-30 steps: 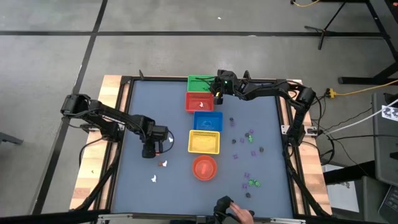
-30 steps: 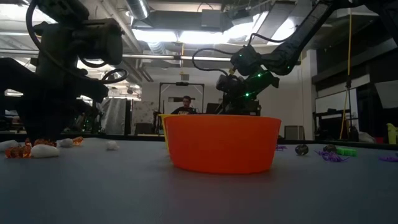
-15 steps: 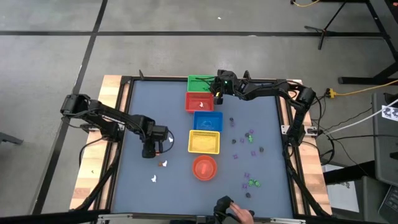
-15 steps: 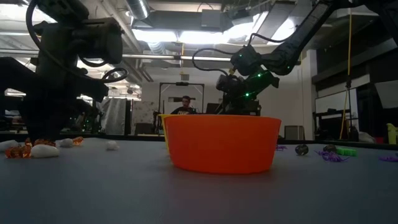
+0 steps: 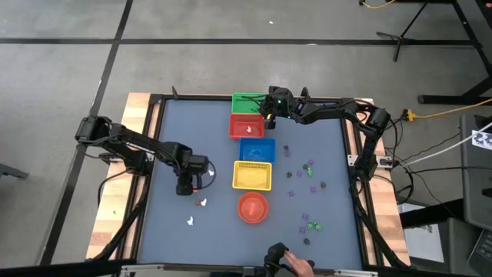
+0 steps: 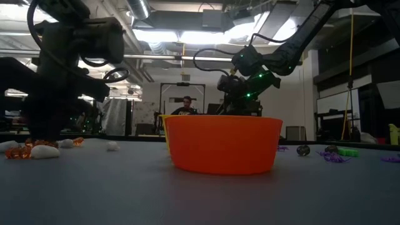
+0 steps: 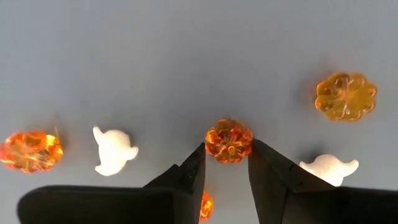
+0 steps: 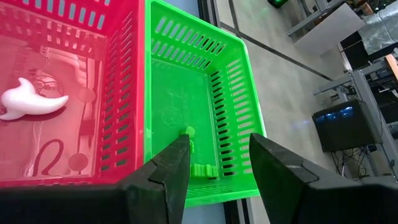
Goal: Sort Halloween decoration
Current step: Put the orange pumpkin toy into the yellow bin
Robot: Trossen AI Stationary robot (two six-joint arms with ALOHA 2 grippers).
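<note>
Left hand (image 7: 227,163) is down at the worktop (image 5: 207,146) on its left side, fingers (image 7: 193,168) narrowed around an orange pumpkin trinket (image 7: 229,140); both tips sit right against its sides, cannot tell if it is lifted off the surface; around it in the left wrist view: a white ghost (image 7: 113,149) and a second orange pumpkin (image 7: 30,150) on one side, another white ghost (image 7: 328,168) and a paler amber pumpkin (image 7: 346,96) on the other, plus a sliver of orange (image 7: 206,206) between the fingers closer to the wrist; high view shows two more small pieces lying apart below that hand, one orange-white (image 5: 201,203) and one white (image 5: 190,221); right hand (image 8: 217,158) hovers over the green basket (image 8: 236,74) at the far end of the basket row, fingers apart, nothing between them; a small green trinket (image 8: 190,134) lies on that basket's floor; red basket (image 8: 127,74) next to it holds a white ghost (image 8: 30,101); row continues with blue basket (image 5: 257,150), yellow basket (image 5: 252,175), then round orange bowl (image 5: 252,207); remaining dark purple and green trinkets (image 5: 310,171) are scattered on the worktop's right side, a green one (image 5: 313,226) nearer the front edge; low view shows a person (image 6: 185,106) seated far back in the room.
</note>
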